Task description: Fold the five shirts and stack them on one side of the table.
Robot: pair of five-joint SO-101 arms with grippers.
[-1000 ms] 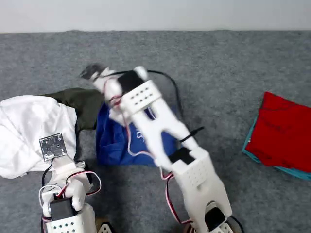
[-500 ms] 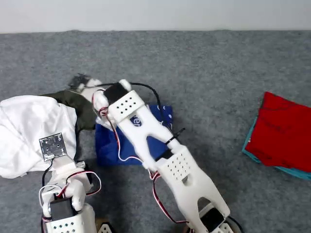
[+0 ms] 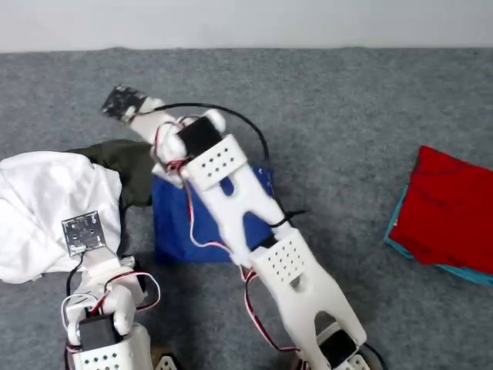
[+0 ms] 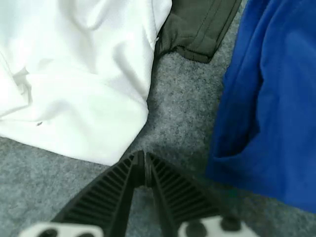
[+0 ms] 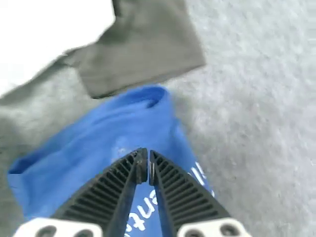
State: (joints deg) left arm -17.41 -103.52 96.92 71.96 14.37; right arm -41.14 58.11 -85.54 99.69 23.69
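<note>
At the middle of the desk (image 3: 347, 100), the blue shirt (image 3: 173, 227) lies in a rough rectangle, partly covered by the right arm (image 3: 254, 223) stretched across it. A dark olive shirt (image 3: 132, 166) lies at its far left corner. The crumpled white shirt (image 3: 46, 204) overlaps the olive one and spreads to the desk's left edge. At the right edge, well apart from these, a red shirt (image 3: 451, 208) lies folded on a teal shirt (image 3: 396, 230). The right gripper (image 5: 144, 157) hangs over the blue shirt near its olive-side edge, fingers together with nothing seen between them. The left gripper (image 4: 144, 159) hangs over bare desk between the white and blue shirts, its fingers also pressed together.
</note>
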